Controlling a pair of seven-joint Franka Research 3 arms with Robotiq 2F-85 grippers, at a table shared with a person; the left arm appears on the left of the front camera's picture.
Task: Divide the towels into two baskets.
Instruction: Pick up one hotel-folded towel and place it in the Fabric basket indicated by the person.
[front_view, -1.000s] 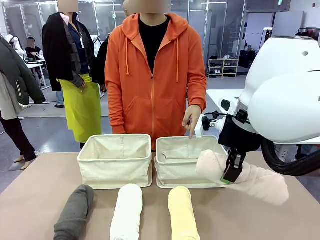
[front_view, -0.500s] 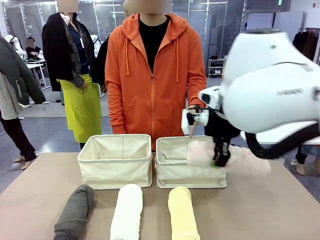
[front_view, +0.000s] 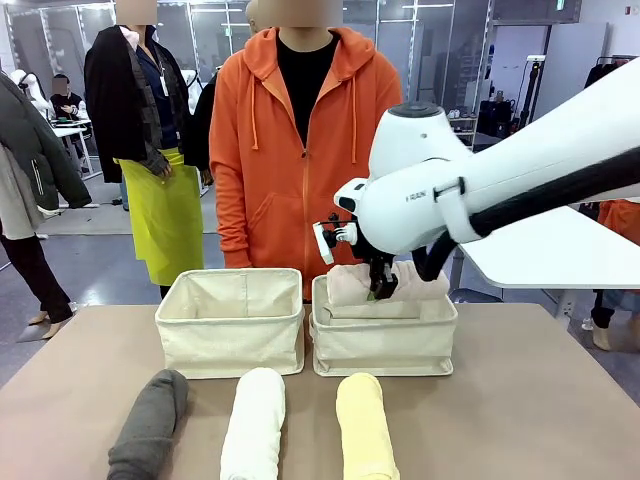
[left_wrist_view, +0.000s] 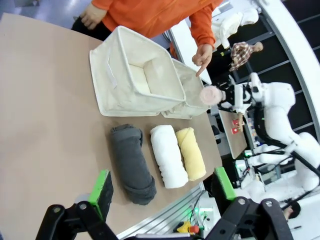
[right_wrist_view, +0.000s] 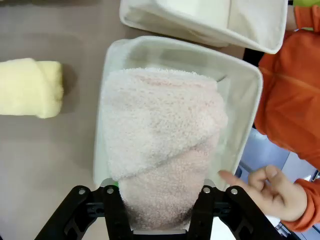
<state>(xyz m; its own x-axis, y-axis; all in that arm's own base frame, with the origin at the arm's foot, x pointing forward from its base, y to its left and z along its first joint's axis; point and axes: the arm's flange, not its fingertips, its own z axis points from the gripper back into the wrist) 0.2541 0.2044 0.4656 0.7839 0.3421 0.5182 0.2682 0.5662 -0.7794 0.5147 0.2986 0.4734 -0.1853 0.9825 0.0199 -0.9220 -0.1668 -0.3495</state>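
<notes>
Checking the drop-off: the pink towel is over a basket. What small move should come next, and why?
Probably lower the right tool slightly: it grips the pink towel over the right basket at about rim height, not yet resting inside.

The right arm (front_view: 540, 140) is glossy white, rounded, with grey lettering and a black cable underneath. The left gripper (left_wrist_view: 163, 185) is black with green pads (left_wrist_view: 102, 186). The person (front_view: 305, 160) wears an orange zip hoodie over black.
</notes>
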